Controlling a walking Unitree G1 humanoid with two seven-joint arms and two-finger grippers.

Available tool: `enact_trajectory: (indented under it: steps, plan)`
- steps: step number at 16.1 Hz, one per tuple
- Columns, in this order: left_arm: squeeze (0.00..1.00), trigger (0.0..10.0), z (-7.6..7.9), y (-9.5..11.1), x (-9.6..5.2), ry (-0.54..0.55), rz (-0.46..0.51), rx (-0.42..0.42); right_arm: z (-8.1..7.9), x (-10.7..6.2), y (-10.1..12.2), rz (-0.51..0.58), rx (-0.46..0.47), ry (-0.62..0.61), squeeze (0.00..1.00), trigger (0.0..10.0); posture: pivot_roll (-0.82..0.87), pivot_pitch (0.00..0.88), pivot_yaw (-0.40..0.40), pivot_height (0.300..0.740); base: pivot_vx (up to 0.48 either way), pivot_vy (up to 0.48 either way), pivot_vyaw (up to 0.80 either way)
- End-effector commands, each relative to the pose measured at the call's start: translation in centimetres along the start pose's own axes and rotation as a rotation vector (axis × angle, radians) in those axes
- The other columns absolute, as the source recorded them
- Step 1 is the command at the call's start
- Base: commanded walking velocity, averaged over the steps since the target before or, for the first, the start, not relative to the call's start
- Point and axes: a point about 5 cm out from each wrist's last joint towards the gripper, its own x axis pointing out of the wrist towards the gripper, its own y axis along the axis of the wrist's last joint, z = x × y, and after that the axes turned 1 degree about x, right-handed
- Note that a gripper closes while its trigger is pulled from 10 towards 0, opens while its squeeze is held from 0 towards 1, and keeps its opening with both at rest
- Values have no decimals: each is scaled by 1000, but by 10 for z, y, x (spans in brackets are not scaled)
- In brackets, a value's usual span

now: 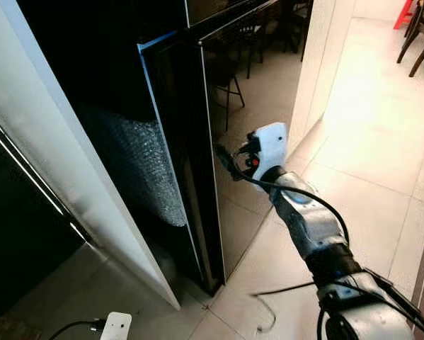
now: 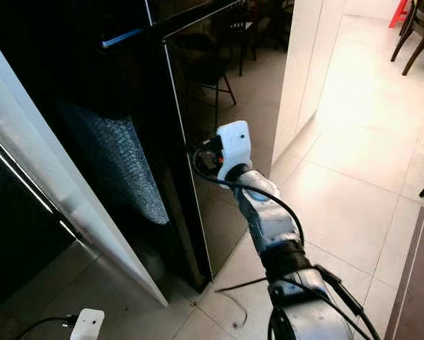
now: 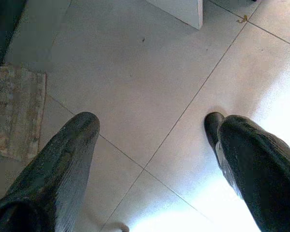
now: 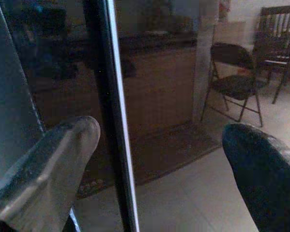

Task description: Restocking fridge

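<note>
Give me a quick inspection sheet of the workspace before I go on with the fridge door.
Surface: pale tiled floor.
Job's things: glossy black fridge door, edge slightly ajar; bubble wrap beside it.
Clutter: small mat on the floor.
Grippers: right gripper open, fingers either side of the door edge; left gripper open, pointing at the floor.
Cables: black cable along the right arm; loose cable hanging from that arm.
Surroundings: dark chairs, white wall corner.
</note>
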Motion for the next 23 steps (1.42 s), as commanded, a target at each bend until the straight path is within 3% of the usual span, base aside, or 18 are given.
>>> enact_trajectory:
  steps: [1, 6, 7, 11, 12, 14, 16, 19, 21, 22, 23]
  plan:
    - [0, 10000, -1, -6, -1, 10, -23, -2, -4, 6, 4, -8, -10, 7, 0, 10000, -159, 0, 73, 740, 0, 0, 0]
    - [0, 10000, -1, -6, -1, 15, -27, -12, -3, 12, 9, -6, -12, 12, 0, 10000, -151, 0, 67, 740, 0, 0, 0]
    - [0, 10000, 0, -6, -1, 15, -27, -15, 3, 9, 13, 19, -14, 0, 0, 10000, -151, 0, 66, 740, 0, 0, 0]
    - [0, 10000, 0, -5, -1, 12, -26, -16, 33, -18, 24, 98, -22, -76, 0, 10000, -163, 0, 68, 740, 0, 0, 0]
    - [0, 10000, 0, -5, -1, 11, -26, -14, 44, -32, 26, 119, -4, -104, 0, 10000, -167, 0, 69, 740, 0, 0, 0]
    - [0, 10000, -1, -5, -1, 9, -26, -7, 51, -35, 18, 86, 0, -118, 0, 10000, -184, 0, 77, 740, 0, 0, 0]
    - [0, 10000, -1, -5, 0, 9, -24, -6, 40, -24, 12, 37, -3, -20, 0, 10000, -177, 0, 78, 740, 0, 0, 0]
    - [0, 10000, -1, -4, 0, 14, -21, -16, 35, -16, 7, -23, -50, -27, 0, 10000, -153, 0, 74, 740, 0, 0, 0]
    - [0, 10000, -1, -4, 0, 17, -23, -19, 59, -28, 17, 43, 13, -166, 0, 10000, -158, 0, 74, 740, 0, 0, 0]
    - [0, 10000, -1, -4, 0, 16, -26, -16, 77, -42, 12, -4, -4, -269, 0, 10000, -158, 0, 74, 740, 0, 0, 0]
    - [0, 10000, -1, -4, 0, 16, -27, -14, 82, -47, 9, -27, -17, -303, 0, 10000, -158, 0, 74, 740, 0, 0, 0]
